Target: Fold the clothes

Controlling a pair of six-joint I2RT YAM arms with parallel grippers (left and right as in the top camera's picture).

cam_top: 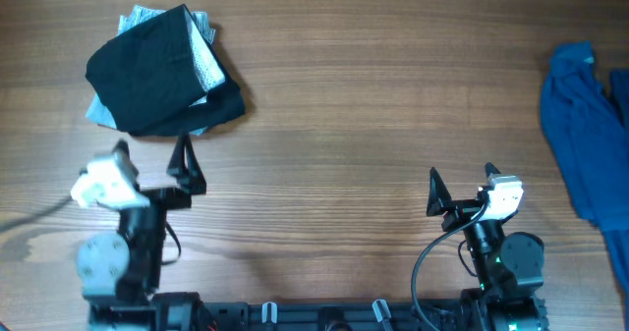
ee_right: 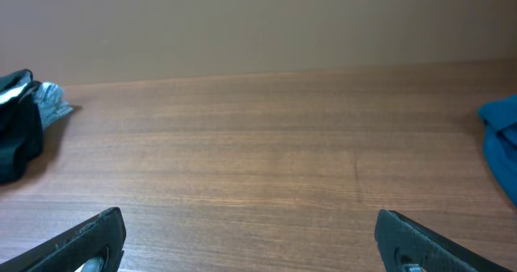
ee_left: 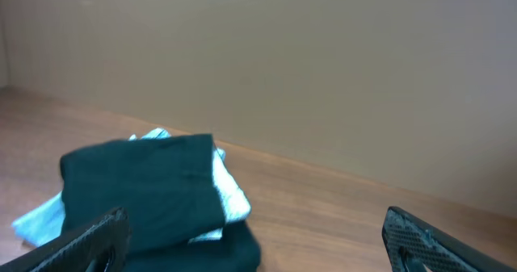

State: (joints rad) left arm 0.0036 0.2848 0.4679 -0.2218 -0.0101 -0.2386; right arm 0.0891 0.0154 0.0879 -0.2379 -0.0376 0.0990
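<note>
The black shorts lie folded at the table's far left, stacked with the pale-blue denim shorts, whose edges stick out around them. The stack also shows in the left wrist view, black shorts over denim. The royal-blue garment lies crumpled at the right edge and shows in the right wrist view. My left gripper is open and empty just in front of the stack. My right gripper is open and empty over bare wood.
The wooden table stretches bare between the stack and the blue garment. Both arm bases stand at the front edge. A plain wall rises behind the table in the wrist views.
</note>
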